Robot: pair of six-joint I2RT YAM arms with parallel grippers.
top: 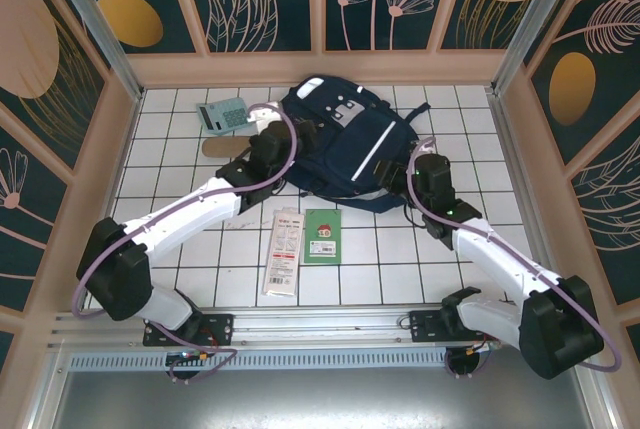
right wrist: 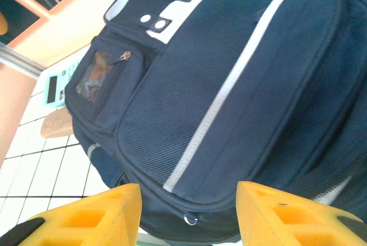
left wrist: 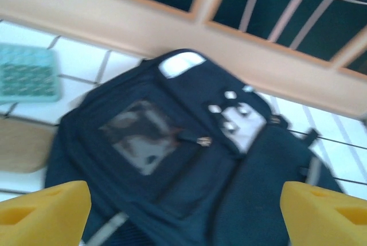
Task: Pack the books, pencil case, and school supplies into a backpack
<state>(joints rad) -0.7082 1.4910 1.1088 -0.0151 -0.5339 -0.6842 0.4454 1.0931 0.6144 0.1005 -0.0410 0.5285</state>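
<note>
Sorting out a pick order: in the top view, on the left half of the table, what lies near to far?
pack → pencil case → calculator

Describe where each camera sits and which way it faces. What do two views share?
Top external: above and behind the arm bases, looking down on the table; both arms show, left gripper and right gripper at the backpack.
Left wrist: on the left arm, facing the backpack and back wall; its yellow fingers show.
Right wrist: on the right arm, facing the backpack's striped front; its yellow fingers show.
Both wrist views share the calculator and pencil case.
</note>
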